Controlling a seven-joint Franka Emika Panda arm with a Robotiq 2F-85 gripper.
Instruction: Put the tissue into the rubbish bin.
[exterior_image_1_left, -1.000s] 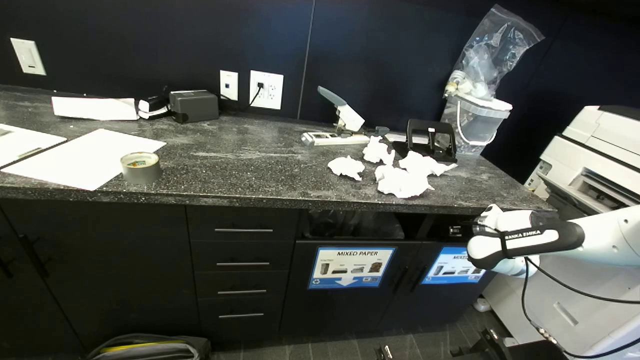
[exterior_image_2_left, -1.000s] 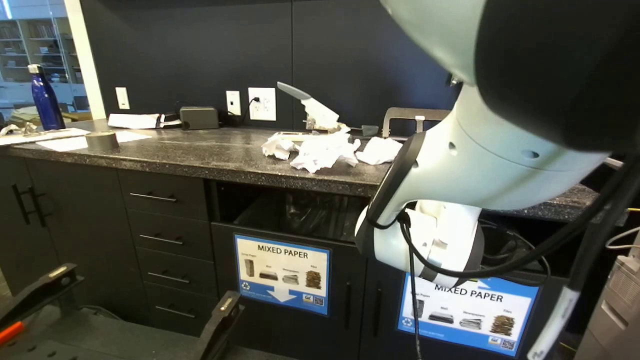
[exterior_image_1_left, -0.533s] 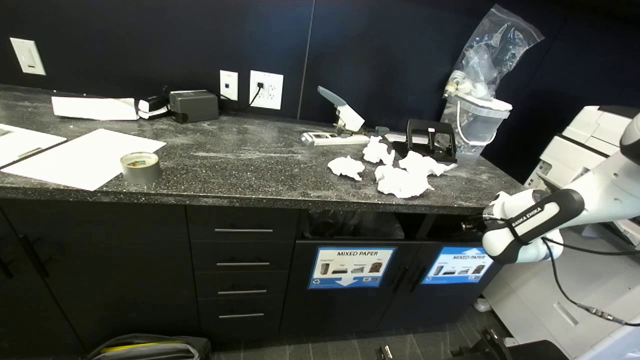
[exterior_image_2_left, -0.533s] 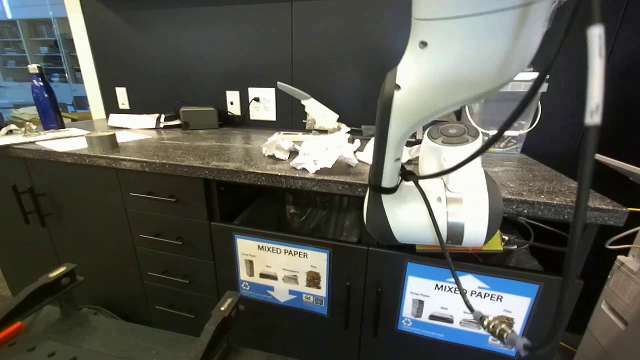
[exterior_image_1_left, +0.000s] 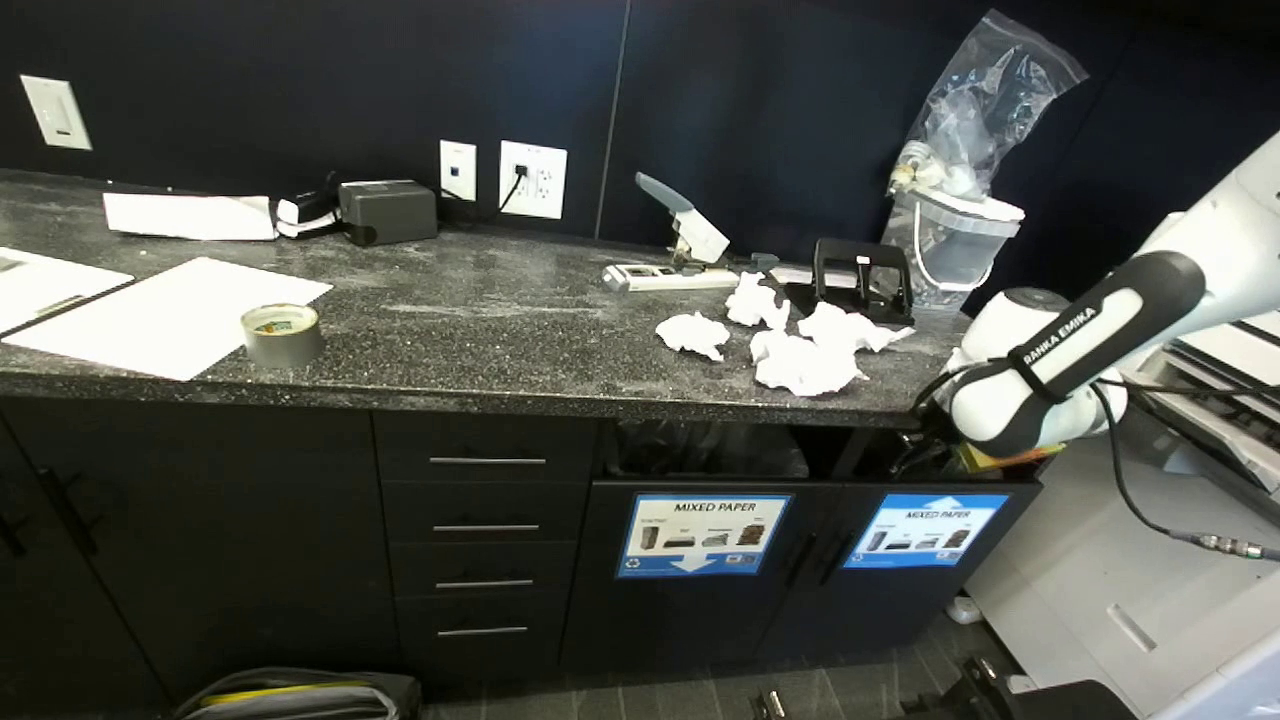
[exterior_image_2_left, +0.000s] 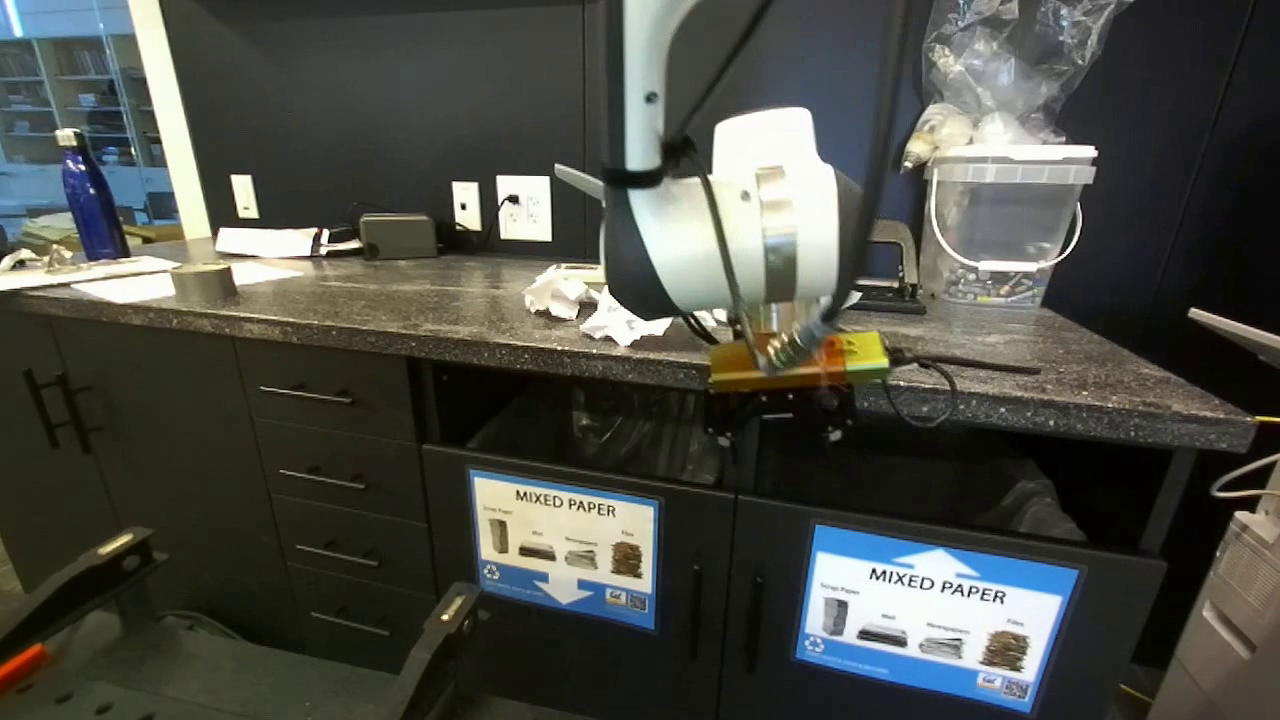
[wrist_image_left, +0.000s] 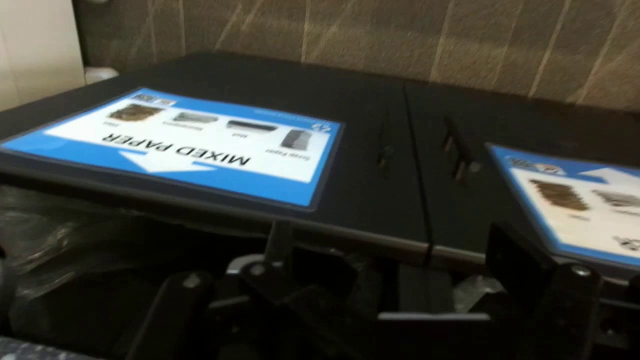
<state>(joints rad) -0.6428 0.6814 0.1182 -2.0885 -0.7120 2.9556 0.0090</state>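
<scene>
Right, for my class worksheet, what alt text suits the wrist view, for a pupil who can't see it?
The robot's open gripper, grasping nothing, is at the bottom of the picture. Beyond it, the dark rubbish bin bears an upside-down blue MIXED PAPER sign; at right, a mostly white sign is partly cut off.

Tissues glare white; wrist view seems blurred.

Fingers: dark, stand wide apart | rubbish bin: carries on its front the blue sign, which appears upside down; clear plastic shows inside | second sign: cut by the right border | floor: brownish, at the top
</scene>
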